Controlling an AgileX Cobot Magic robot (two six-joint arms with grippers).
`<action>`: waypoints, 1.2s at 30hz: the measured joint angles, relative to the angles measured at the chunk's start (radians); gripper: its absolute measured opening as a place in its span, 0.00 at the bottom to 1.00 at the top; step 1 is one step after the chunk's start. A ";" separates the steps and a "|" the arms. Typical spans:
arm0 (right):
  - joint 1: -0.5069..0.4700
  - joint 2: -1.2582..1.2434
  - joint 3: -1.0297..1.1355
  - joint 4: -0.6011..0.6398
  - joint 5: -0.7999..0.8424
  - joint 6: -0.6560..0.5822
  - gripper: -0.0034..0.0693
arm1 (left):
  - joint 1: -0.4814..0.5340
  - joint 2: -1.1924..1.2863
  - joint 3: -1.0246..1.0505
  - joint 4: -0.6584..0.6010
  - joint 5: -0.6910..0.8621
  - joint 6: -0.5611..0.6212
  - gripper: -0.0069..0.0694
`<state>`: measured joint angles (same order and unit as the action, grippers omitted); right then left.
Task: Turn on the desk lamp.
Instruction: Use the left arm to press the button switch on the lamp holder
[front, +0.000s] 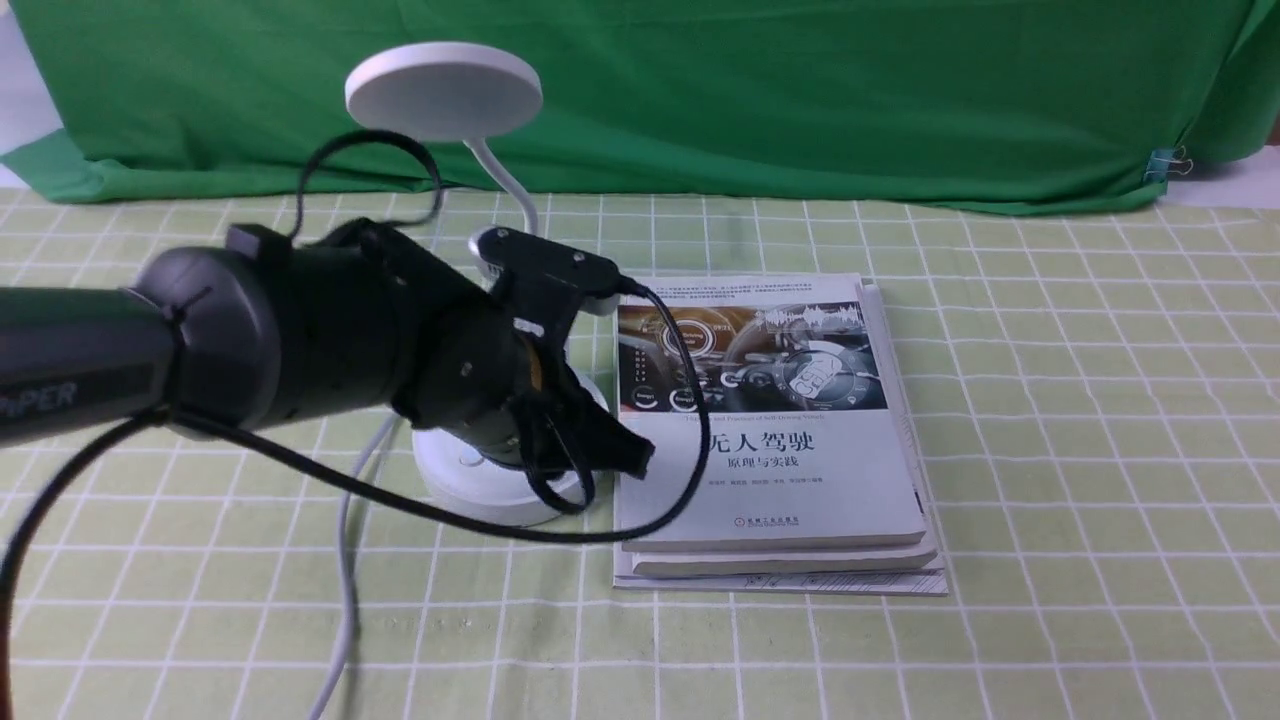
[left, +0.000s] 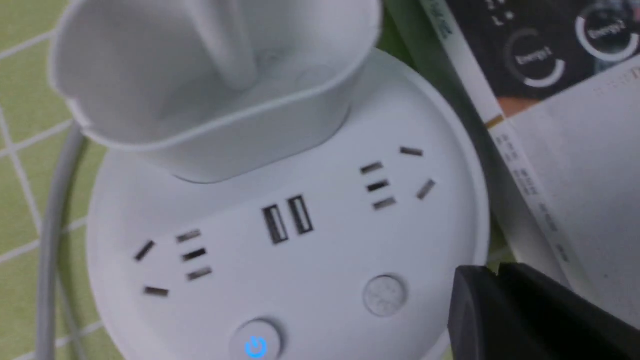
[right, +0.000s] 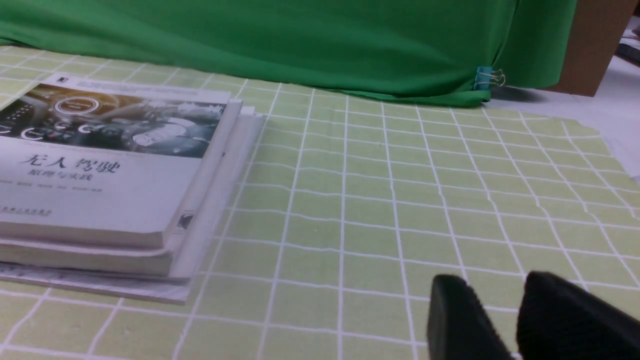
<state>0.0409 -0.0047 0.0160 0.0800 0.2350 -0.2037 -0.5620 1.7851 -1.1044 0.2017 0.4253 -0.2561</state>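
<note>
A pale green tablecloth with white check lines (front: 1050, 400) lies under both claws, and a green cloth backdrop (front: 800, 100) hangs far beyond them. A stack of white paperback books (front: 790, 480) lies just beside the left claw (front: 632, 460), on its right. The white plastic desk lamp (front: 443, 90) stands directly below this claw. Its fingers are pressed together, holding nothing, over the edge of the lamp's round base (left: 300, 280), near a plain round button (left: 384, 296); whether they touch it I cannot tell. The right claw (right: 500, 282) shows a small gap and is empty. A blue-lit power button (left: 256, 345) sits slightly farther from the left claw.
</note>
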 joint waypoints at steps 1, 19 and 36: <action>0.000 0.000 0.000 0.000 0.000 0.000 0.38 | -0.015 0.000 0.011 0.057 -0.010 -0.086 0.12; 0.000 0.000 0.000 0.000 0.000 0.000 0.38 | 0.092 0.000 0.026 -0.101 -0.066 -0.049 0.12; 0.000 0.000 0.000 0.000 0.000 0.000 0.38 | 0.103 0.000 0.026 -0.239 -0.079 0.083 0.12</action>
<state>0.0409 -0.0047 0.0160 0.0800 0.2350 -0.2037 -0.4587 1.7851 -1.0780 -0.0369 0.3458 -0.1726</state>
